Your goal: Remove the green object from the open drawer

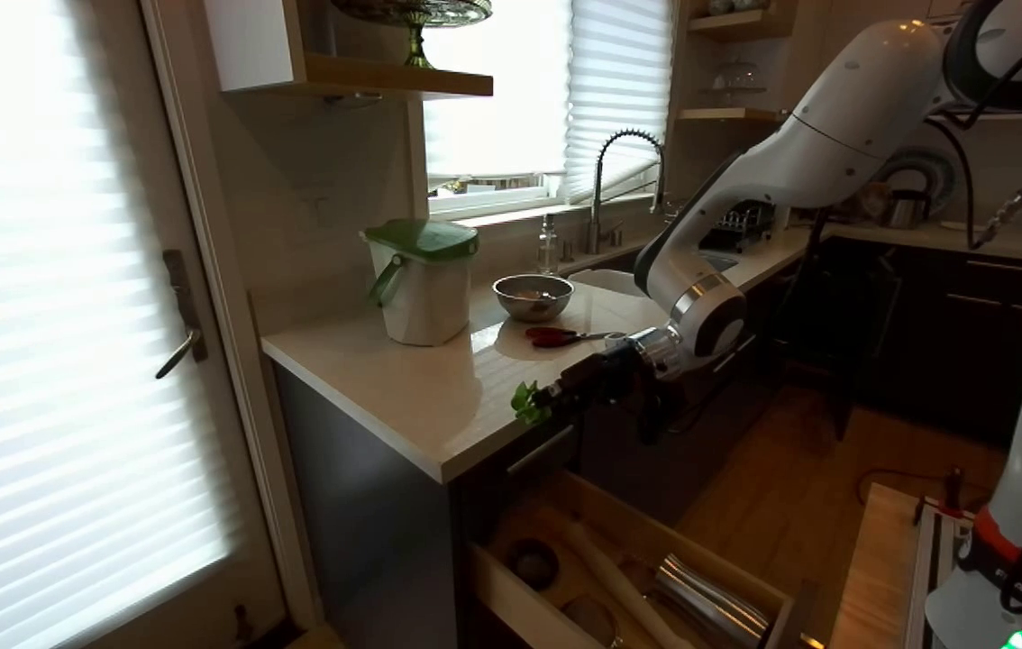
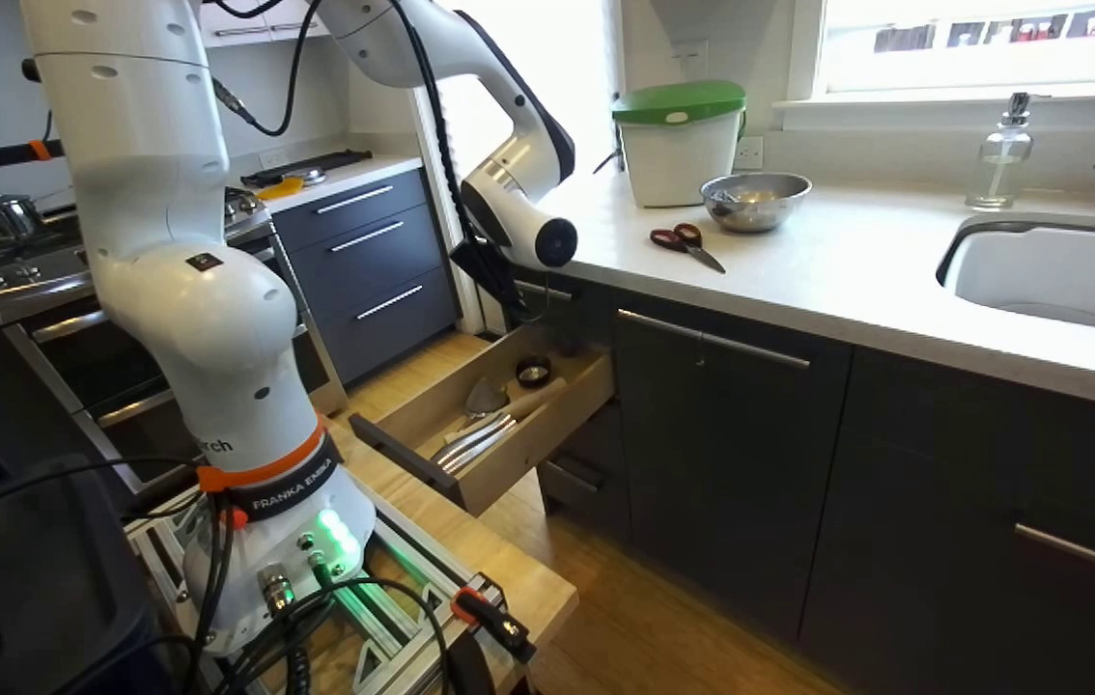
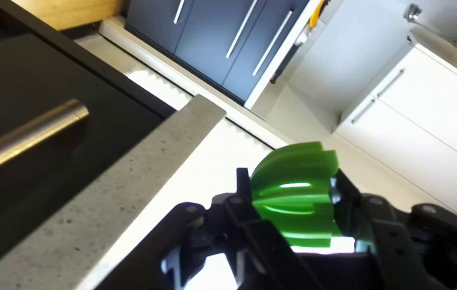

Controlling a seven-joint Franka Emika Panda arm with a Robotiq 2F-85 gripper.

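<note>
utensils in open drawer; green object clasped in gripper

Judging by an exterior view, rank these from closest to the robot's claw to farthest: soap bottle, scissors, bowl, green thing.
1. Green thing: gripped in the claw.
2. Scissors: lying on the counter, past the claw.
3. Bowl: behind the scissors.
4. Soap bottle: farther back, behind the bowl.

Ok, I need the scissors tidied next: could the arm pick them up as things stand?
Probably not: its gripper is closed on the green object. Otherwise the way looks free, the scissors lying uncovered on the counter.
</note>
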